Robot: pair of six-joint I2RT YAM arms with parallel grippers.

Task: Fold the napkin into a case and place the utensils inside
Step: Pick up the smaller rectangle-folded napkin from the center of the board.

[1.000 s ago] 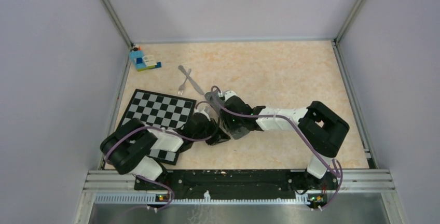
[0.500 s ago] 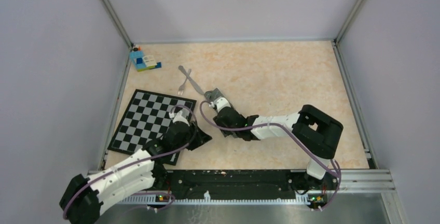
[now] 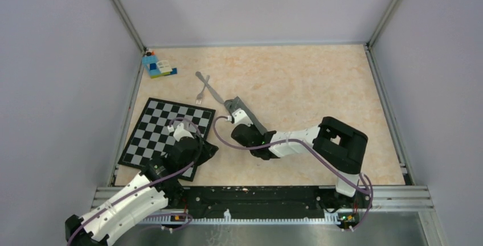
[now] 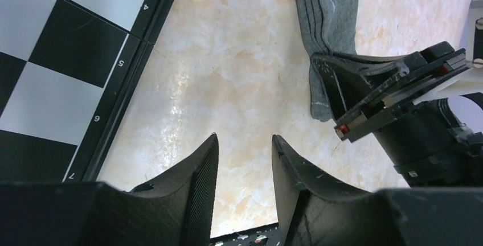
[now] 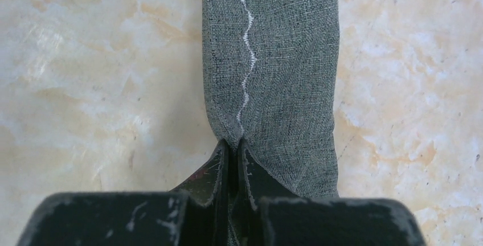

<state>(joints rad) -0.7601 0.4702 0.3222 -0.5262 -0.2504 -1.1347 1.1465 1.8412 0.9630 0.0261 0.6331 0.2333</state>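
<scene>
The case (image 3: 232, 105) lies right of the mat (image 3: 162, 123), the utensils (image 3: 205, 88) behind them, the block (image 3: 156, 66) back left.

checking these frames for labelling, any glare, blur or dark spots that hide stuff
Left wrist: a bright glare patch on the table beside the checkered mat, otherwise sharp. Right wrist: napkin weave and stitching crisp; the right gripper, shut on its edge, is dark and underlit. Top external: even light, soft shadows, the utensils small but clear.

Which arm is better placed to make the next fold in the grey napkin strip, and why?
Right: the right gripper is shut on the near end of the napkin strip; the left gripper hangs open over bare table beside the checkered mat.
</scene>
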